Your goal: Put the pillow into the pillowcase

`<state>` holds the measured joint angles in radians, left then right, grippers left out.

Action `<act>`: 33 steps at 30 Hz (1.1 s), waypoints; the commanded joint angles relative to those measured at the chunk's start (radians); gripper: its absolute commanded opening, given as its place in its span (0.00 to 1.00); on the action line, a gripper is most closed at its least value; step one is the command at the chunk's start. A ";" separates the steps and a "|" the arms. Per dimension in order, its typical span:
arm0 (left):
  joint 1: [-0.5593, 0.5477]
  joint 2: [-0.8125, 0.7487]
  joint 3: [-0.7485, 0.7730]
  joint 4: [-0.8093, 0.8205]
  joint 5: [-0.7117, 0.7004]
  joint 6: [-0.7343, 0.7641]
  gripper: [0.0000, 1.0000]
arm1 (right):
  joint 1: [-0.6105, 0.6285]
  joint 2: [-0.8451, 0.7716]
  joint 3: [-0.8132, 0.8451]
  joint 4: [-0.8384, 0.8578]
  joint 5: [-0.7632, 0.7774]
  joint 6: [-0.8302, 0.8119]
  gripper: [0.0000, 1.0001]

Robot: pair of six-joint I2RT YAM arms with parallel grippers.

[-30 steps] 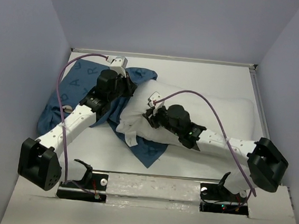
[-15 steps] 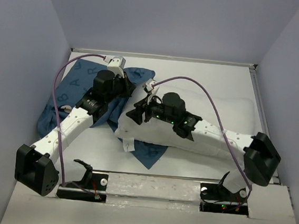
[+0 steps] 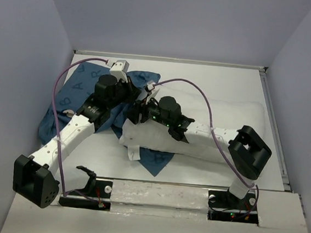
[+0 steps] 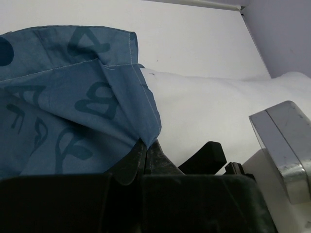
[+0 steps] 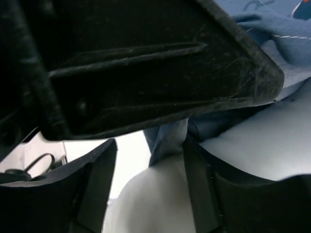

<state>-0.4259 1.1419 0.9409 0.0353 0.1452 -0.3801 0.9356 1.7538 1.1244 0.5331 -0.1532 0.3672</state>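
Jaws of the left gripper (image 4: 146,153) pinched the pillowcase (image 4: 63,97) hem; those of the right gripper (image 5: 148,194) stood spread over the pillow (image 3: 227,115), which lay mostly uncovered.

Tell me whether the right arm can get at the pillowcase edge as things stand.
Probably yes. The right gripper is open over the pillow, with a fold of the pillowcase right between its fingertips. The left gripper, shut on the hem, crowds it closely.
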 commanded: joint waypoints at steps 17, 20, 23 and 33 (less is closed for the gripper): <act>-0.008 -0.273 -0.049 -0.107 -0.216 0.053 0.47 | -0.033 -0.142 0.006 -0.016 -0.052 0.101 0.00; -0.039 -0.390 -0.143 -0.152 -0.210 0.031 0.31 | -0.078 -0.139 0.044 -0.058 -0.140 0.165 0.00; -0.103 -0.452 -0.247 -0.141 -0.206 -0.020 0.26 | -0.093 -0.114 0.084 -0.084 -0.198 0.200 0.00; -0.224 -0.343 -0.332 0.072 -0.409 -0.062 0.55 | -0.093 -0.111 0.097 -0.087 -0.244 0.234 0.00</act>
<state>-0.6353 0.7723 0.6205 -0.0612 -0.1631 -0.4252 0.8391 1.6573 1.1645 0.3988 -0.3492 0.5697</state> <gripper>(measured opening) 0.542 0.012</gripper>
